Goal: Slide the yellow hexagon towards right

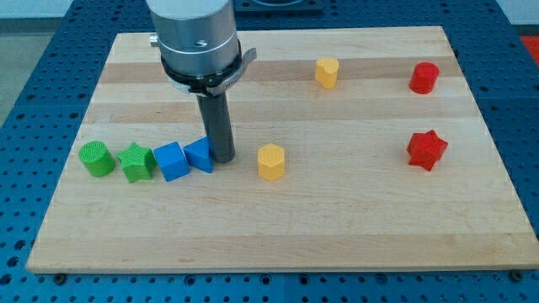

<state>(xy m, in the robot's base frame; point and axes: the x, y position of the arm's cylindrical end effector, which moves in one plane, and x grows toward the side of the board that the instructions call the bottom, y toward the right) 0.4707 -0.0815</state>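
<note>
My tip (222, 157) stands on the wooden board (337, 227), touching the small blue block (200, 154); it is a bare rod, nothing clamped.
The yellow hexagon (271, 162) sits apart, just to the view's right of my tip. Leftward run a blue cube (171, 161), green star (136, 162) and green cylinder (97, 158). A yellow heart (327, 72), red cylinder (424, 77) and red star (426, 149) lie at the view's right.
</note>
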